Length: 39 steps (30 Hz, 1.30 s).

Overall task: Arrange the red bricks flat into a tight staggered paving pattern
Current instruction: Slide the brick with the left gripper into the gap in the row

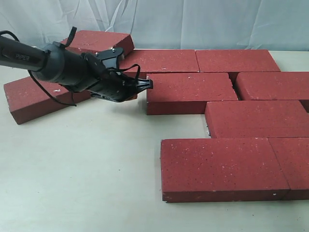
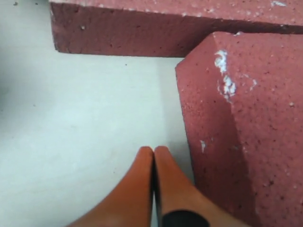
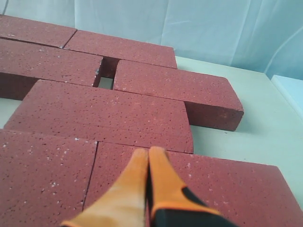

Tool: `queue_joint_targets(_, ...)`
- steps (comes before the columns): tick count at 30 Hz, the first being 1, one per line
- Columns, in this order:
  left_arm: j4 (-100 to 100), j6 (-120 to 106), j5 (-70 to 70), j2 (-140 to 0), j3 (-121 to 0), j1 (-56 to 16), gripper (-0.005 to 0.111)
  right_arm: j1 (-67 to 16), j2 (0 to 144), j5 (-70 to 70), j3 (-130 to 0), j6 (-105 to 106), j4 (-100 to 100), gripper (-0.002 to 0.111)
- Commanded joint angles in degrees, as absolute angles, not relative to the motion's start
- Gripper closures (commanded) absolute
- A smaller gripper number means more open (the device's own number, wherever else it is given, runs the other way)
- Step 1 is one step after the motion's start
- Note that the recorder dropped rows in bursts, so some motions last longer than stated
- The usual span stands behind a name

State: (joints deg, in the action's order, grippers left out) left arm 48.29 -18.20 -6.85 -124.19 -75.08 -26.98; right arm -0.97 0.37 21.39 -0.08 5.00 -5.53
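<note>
we are seeing the pale bench (image 1: 72,183) carrying the red bricks (image 1: 222,166) lying flat in staggered rows at right and back, loose brick (image 1: 34,99) sitting askew at left, left pincer (image 1: 146,84) clenched on nothing just beside a brick end, right pincer (image 3: 149,153) clenched on nothing, hanging over the bricks

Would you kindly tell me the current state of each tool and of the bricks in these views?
paved bricks: flat, in staggered rows, with a few small gaps.
far-left brick: flat, skewed, outside the pattern.
back-left brick: skewed, outside the pattern.
left tool: shut, holding nothing, tips near a brick's corner.
right tool: shut, holding nothing, over the paved bricks.
</note>
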Motion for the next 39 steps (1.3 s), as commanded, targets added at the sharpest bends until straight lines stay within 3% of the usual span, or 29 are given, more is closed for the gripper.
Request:
queue_joint_targets(1, 49.7, -18.0, -8.1, -126.0, -77.9, -28.3, 0.107, -0.7, 0.0, 20.9, 0.0, 5.1, -5.5, 0.109)
queue_joint_targets(22, 50.9, -18.0, -9.5, -129.7, -83.9, -32.3, 0.107, -0.7, 0.0, 20.8, 0.0, 5.1, -5.5, 0.109)
queue_joint_targets(39, 38.6, -18.1, -26.1, -122.4, -83.0, -25.5, 0.107, -0.7, 0.0, 20.9, 0.0, 5.1, -5.5, 0.109)
